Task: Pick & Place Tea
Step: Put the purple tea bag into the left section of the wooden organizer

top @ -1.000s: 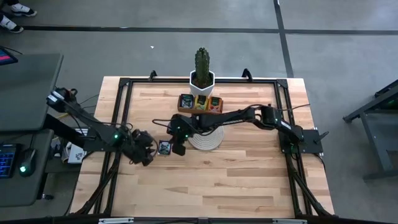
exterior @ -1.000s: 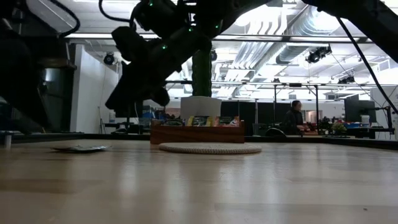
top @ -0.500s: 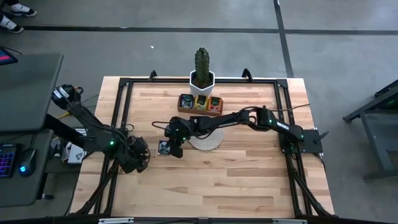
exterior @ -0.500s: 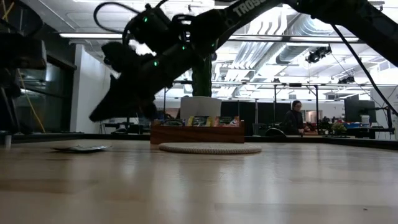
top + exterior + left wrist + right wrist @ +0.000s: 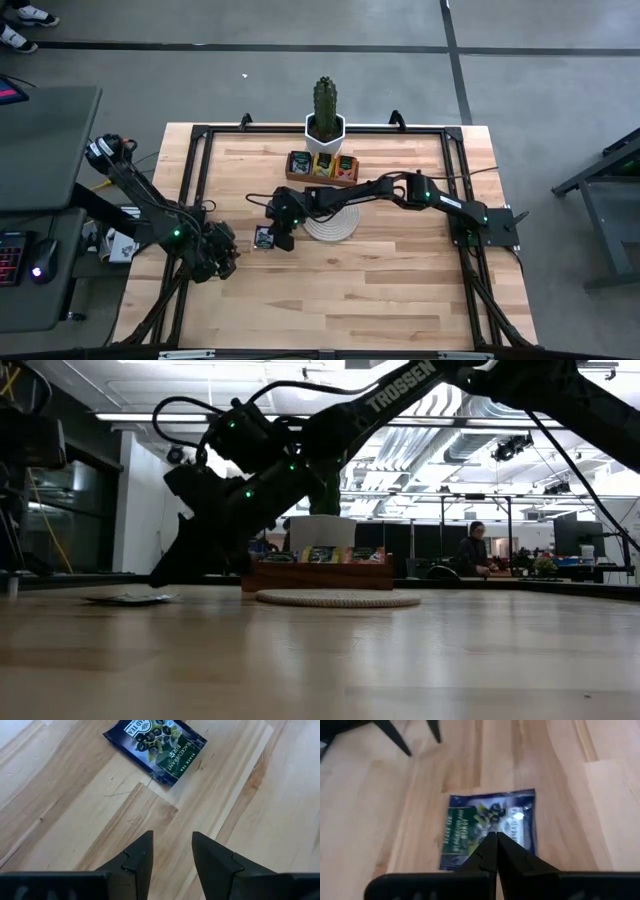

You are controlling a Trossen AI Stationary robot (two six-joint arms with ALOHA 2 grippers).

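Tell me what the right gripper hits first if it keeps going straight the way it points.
Most likely the dark blue tea sachet lying flat on the table: the shut right gripper points down at it, just above. Whether they already touch is unclear.

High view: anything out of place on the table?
One dark blue tea sachet lies loose on the bare table, apart from the wooden tray holding the others. The shut right gripper hovers over it.

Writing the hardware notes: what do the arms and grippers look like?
Both arms are dark, slim and jointed, with small green lights and looped black cables. White TROSSEN lettering runs along one link. The left gripper and right gripper have dark, angular, tapering fingers.
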